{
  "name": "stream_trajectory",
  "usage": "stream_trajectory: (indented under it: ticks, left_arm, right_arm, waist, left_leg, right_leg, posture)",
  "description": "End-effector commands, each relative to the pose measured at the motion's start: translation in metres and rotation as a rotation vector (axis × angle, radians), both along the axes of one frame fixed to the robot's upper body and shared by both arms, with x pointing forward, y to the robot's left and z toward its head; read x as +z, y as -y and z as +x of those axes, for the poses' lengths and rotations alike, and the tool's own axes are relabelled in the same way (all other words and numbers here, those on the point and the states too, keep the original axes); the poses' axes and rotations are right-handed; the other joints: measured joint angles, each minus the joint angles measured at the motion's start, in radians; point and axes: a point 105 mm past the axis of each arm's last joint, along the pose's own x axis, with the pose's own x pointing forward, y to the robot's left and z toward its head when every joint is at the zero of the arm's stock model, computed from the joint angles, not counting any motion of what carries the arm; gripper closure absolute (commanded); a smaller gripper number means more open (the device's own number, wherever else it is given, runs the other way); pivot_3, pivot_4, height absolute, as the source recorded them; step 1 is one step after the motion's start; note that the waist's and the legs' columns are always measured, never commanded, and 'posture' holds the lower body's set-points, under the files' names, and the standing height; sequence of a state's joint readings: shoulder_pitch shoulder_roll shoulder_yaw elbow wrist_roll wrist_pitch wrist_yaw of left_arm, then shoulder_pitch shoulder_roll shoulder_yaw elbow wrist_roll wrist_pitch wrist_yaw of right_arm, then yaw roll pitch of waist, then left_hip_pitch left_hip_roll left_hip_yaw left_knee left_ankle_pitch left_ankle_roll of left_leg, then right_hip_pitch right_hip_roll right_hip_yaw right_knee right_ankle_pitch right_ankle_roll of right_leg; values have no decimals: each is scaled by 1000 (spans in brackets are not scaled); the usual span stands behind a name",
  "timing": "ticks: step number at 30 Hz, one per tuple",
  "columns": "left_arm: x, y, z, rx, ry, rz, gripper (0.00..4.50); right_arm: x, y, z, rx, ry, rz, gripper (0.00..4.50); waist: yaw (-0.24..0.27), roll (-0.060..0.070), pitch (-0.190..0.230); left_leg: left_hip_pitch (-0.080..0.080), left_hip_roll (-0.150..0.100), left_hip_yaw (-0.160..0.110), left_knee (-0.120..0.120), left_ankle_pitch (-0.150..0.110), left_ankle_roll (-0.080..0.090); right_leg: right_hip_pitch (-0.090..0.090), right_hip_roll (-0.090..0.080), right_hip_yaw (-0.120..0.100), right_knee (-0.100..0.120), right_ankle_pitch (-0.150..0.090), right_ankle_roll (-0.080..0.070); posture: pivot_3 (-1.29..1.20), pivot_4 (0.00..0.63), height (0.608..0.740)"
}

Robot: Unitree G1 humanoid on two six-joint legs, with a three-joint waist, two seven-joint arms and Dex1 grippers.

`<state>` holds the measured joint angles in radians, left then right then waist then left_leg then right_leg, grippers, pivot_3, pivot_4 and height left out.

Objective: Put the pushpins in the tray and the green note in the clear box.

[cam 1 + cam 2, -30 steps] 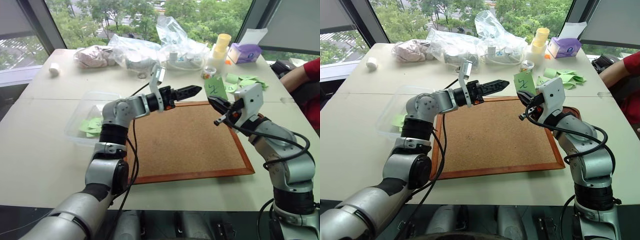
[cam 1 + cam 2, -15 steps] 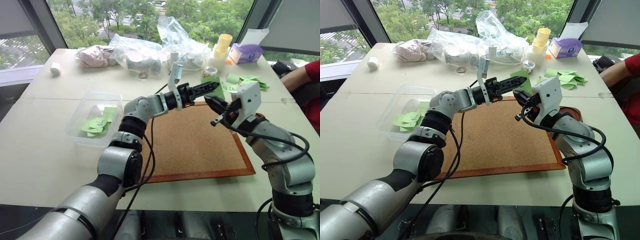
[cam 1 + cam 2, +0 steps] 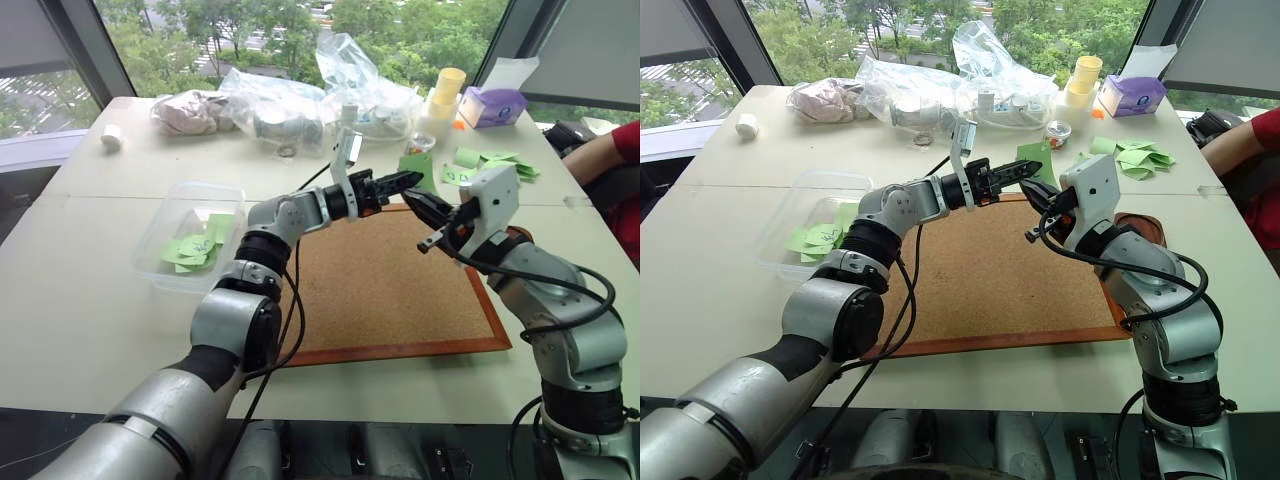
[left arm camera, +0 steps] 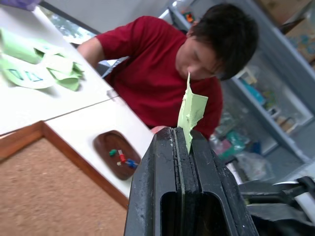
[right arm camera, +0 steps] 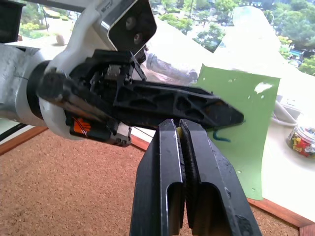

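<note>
Now, left to right: clear box [image 3: 190,240] on counter [image 3: 90,290], green slips inside. My left end effector [image 3: 408,181] clenched on green note [image 5: 243,118], held above far edge of corkboard [image 3: 390,290]. My right end effector [image 3: 421,206] clenched on same note, tips meeting left's. Tray [image 4: 118,155] on counter just beyond corkboard's right edge, pushpins [image 4: 124,159] inside. Person in red [image 4: 162,73] beyond.

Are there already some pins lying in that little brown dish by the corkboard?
Yes: in the left wrist view, several small coloured pins lie inside the dark brown dish next to the corkboard frame.
</note>
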<state>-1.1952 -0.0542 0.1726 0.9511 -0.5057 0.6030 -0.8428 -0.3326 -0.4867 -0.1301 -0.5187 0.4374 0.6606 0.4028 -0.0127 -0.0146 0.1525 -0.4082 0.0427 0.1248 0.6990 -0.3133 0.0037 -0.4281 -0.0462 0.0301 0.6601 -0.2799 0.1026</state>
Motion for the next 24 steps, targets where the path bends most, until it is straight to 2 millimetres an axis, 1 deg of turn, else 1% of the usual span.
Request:
stream_trajectory:
  ticks: [1, 6, 9, 12, 14, 15, 16, 17, 18, 19, 21, 22, 24]
  left_arm:
    - [0, -6, 8, 57, 37, 27, 4432]
    - [-2, -10, 11, 85, 59, 52, 4432]
    - [-3, -11, 11, 93, 213, 165, 4432]
    - [0, -14, 5, 74, 449, 325, 4432]
    - [5, -21, -4, 23, 695, 489, 4432]
    - [6, -26, -13, -28, 813, 576, 4432]
    - [5, -28, -19, -64, 881, 631, 4432]
    - [6, -31, -27, -101, 931, 660, 4432]
    - [6, -33, -32, -120, 942, 665, 4432]
    - [7, -35, -36, -135, 938, 661, 4432]
    - [2, -43, -51, -210, 913, 691, 4432]
    - [-1, -46, -57, -239, 920, 709, 4432]
    - [-3, -50, -62, -240, 931, 730, 4432]
  right_arm:
    - [20, -4, -5, 12, 94, 15, 4500]
    - [21, -1, -4, -3, 100, 43, 4500]
    - [25, 17, 3, -96, 91, 141, 4500]
    - [23, 59, 15, -304, 83, 188, 4500]
    - [12, 101, 25, -496, 21, 201, 4500]
    - [1, 121, 29, -584, -29, 174, 4500]
    - [-5, 134, 31, -636, -61, 152, 4500]
    - [-12, 141, 33, -654, -98, 136, 4500]
    - [-21, 146, 35, -671, -147, 118, 4500]
    - [-29, 152, 36, -701, -183, 100, 4500]
    - [-44, 167, 41, -757, -257, 118, 4500]
    - [-47, 172, 42, -776, -265, 122, 4500]
    - [-49, 178, 46, -791, -275, 136, 4500]
  waist:
    - [-1, 0, 0]
    - [1, 0, 0]
    - [1, 0, 0]
    - [1, 0, 0]
    - [1, 0, 0]
    - [0, 0, 0]
    - [0, 0, 0]
    - [-1, 1, 0]
    - [-1, 1, 0]
    - [-1, 2, 0]
    - [-1, 2, 0]
    - [-2, 2, 0]
    - [-3, 2, 0]
  left_leg:
    - [0, 0, 0, 0, 0, 0]
    - [0, 0, 0, 0, 0, 0]
    - [0, 0, 0, 0, 0, 0]
    - [0, 0, 1, 0, 0, 0]
    - [0, 0, 1, 0, 0, 0]
    - [0, 0, 2, 0, 0, 0]
    - [0, 0, 3, 0, 0, 0]
    - [0, 1, 4, -1, 0, 0]
    - [0, 1, 4, -1, 0, 0]
    - [0, 2, 5, -1, 0, 0]
    - [0, 3, 5, -1, 0, 0]
    - [0, 3, 5, -1, 0, 0]
    - [1, 2, 5, -1, 0, 0]
  right_leg:
    - [0, 0, 0, 0, 0, 0]
    - [0, 0, 0, 0, 0, 0]
    - [0, 0, 0, 0, 0, 0]
    - [0, 0, 0, 0, 0, 0]
    - [0, 0, 0, 0, 0, 0]
    - [0, 0, 0, 0, 0, 0]
    - [0, 0, 0, 0, 0, 0]
    - [0, 0, 0, 0, 0, 0]
    - [-1, 0, 0, 0, 0, 0]
    - [-1, 0, 0, 0, 0, 0]
    - [-1, 0, 0, 0, 0, 0]
    - [-1, 0, 1, 0, 0, 0]
    - [-1, 0, 2, 1, 0, 0]
  posture:
    - [0, 150, 735]
    - [0, 150, 735]
    - [0, 150, 735]
    - [0, 150, 735]
    - [0, 150, 735]
    - [0, 150, 735]
    - [0, 150, 735]
    - [0, 150, 735]
    - [0, 150, 735]
    - [0, 150, 735]
    - [0, 150, 735]
    - [0, 150, 735]
    - [0, 150, 735]
